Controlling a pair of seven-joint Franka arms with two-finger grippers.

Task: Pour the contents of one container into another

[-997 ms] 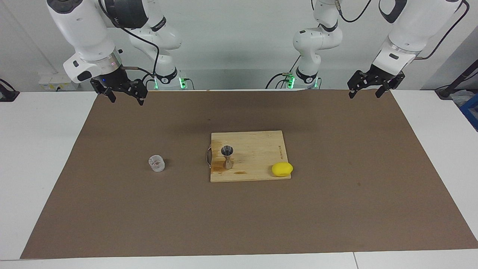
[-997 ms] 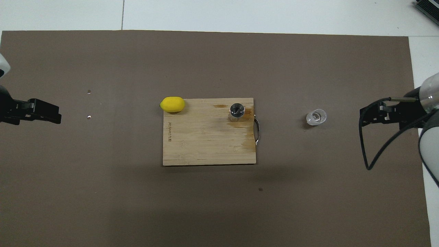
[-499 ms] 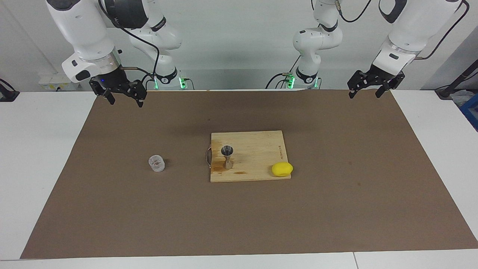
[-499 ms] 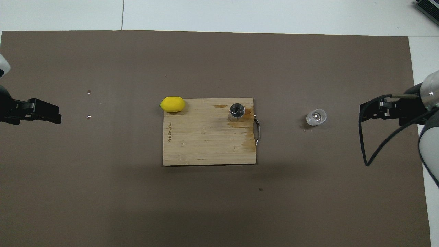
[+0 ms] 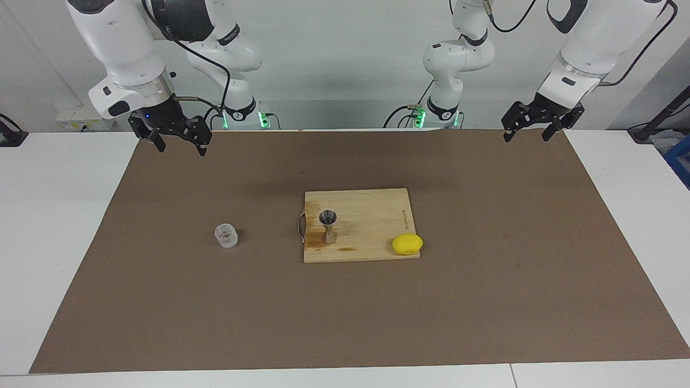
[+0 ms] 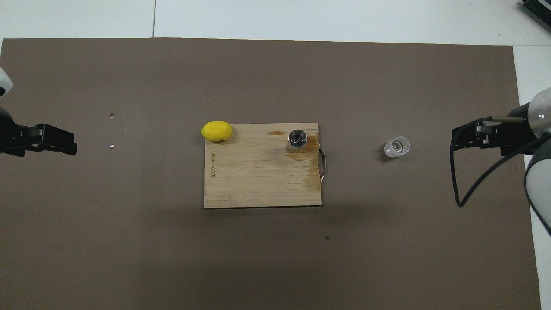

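A white bench (image 5: 64, 226) is covered by a brown mat (image 5: 485, 302), with a pale wall seen past the robots. A wooden board (image 5: 372, 226) lies mid-mat, stained near its handle; a lemon (image 5: 407, 244) rests at one corner. The metal jigger (image 5: 328, 227), hourglass-shaped, stands upright on the board. The clear cup (image 5: 226, 236) sits on the mat toward the right arm's end. The right claw (image 5: 177, 139) and left claw (image 5: 528, 129) are held open and empty above the mat's sides.

Small dark lettering printed along one short edge of the wooden cutting board (image 6: 258, 172), too fine to read
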